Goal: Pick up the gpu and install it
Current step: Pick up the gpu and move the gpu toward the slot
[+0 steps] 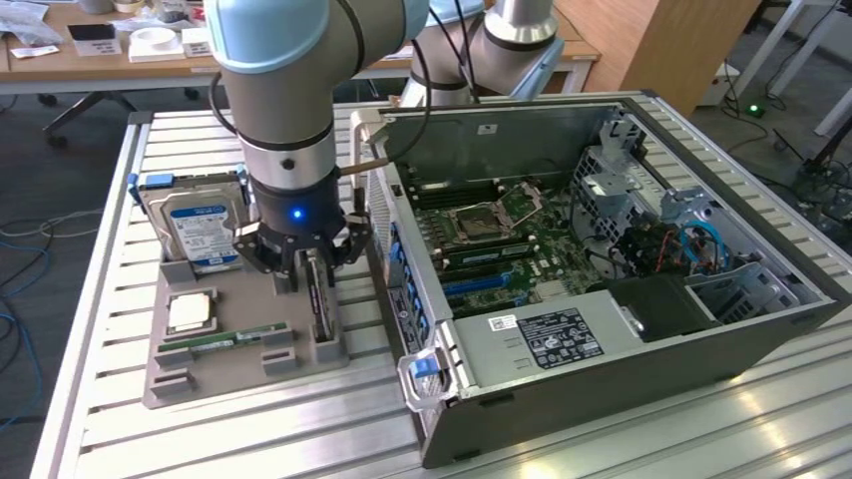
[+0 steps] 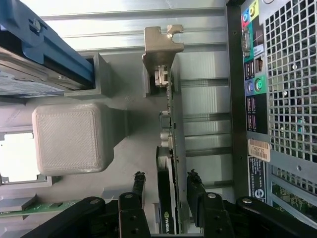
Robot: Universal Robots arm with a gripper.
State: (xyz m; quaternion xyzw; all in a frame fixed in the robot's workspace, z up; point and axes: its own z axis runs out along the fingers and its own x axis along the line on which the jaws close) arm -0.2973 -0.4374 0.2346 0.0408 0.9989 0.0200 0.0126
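The gpu card (image 1: 321, 311), a thin flat rectangular board with a dark face, stands on its long edge in a slot of the grey plastic holder tray (image 1: 226, 384). The tray lies on the slatted aluminium desk (image 1: 160, 444), just beside the open black computer case (image 1: 745, 334). A silver hard drive with a blue-white label (image 1: 200, 228) stands upright in the same tray.

In the wrist view the gpu card (image 2: 170, 124) shows edge-on, slim and dark, with a silver metal bracket (image 2: 162, 47) at its far end. The black gripper (image 1: 310, 267) hangs straight over the card. Its fingers (image 2: 139, 186) are spread, one on each side of the card. A clear gap shows at one finger. The other lies close to the card's face, and I cannot tell whether it touches. Nothing is clenched.
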